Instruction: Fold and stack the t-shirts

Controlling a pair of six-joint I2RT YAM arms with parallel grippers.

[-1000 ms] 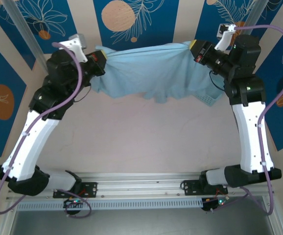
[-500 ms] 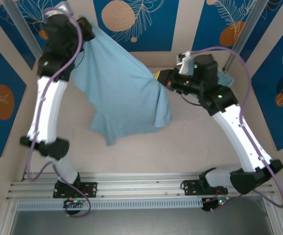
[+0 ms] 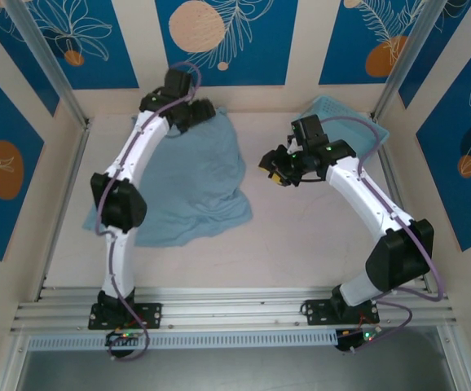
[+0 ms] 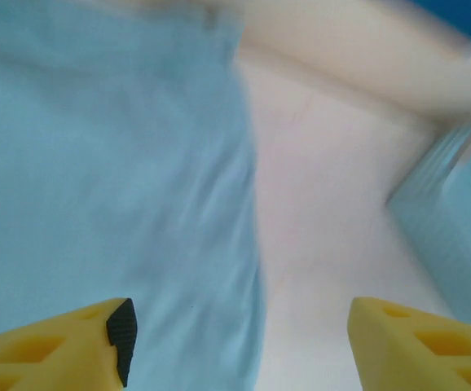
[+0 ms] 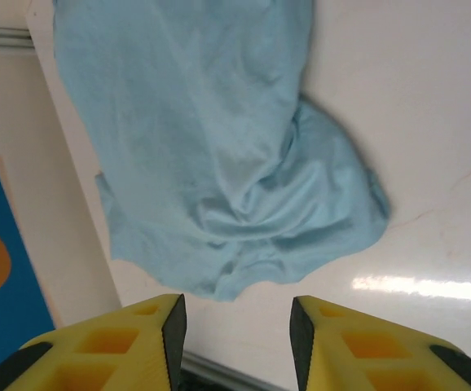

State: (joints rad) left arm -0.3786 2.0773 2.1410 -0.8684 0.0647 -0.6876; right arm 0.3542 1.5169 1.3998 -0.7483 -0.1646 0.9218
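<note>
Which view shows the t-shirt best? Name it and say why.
Top external: nearly the whole t-shirt lies spread on the table, outline clear. Right wrist shows it sharp but cropped; left wrist, a blurred stretch.

One sky-blue t-shirt [image 3: 195, 183], one blue lattice basket [image 3: 339, 114], two tools: left tool [image 4: 239, 322] and right tool [image 5: 235, 318].

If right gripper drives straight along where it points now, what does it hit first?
Probably the t-shirt: the right gripper, open, aims at its bunched near edge. Depth unclear; it might meet bare table just short.
</note>
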